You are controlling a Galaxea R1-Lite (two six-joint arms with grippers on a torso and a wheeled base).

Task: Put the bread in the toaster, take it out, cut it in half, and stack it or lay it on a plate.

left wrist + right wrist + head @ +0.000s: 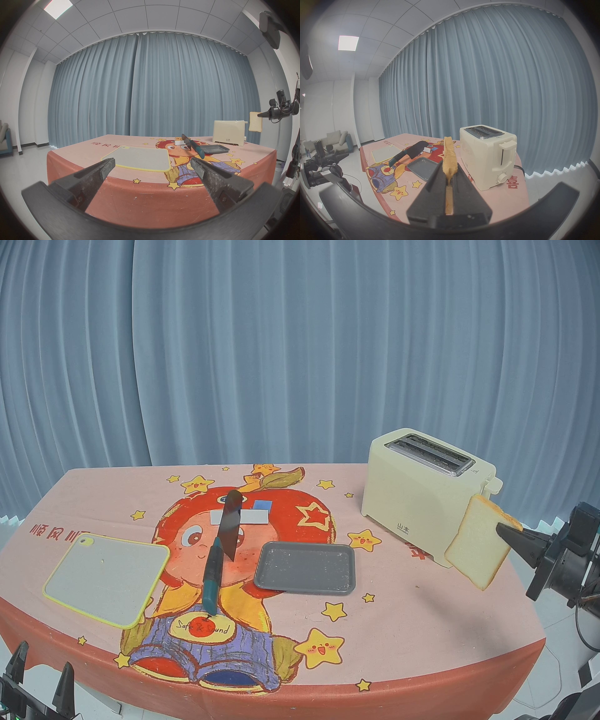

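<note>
My right gripper (507, 531) is shut on a slice of bread (480, 541), held upright in the air off the table's right edge, just beside the cream toaster (425, 490). In the right wrist view the bread (449, 161) stands edge-on between the jaws, with the toaster (487, 154) close by, its two slots on top and lever up. A grey tray-like plate (306, 567) lies mid-table. A dark-bladed knife with a teal handle (222, 549) rests left of it. My left gripper (153, 168) hangs open just off the table's front left corner.
A cutting board with a yellow-green rim (106, 577) lies at the left of the table. Small white and blue cards (247, 515) lie behind the knife. A blue curtain closes the back. The table front right of the plate is bare cloth.
</note>
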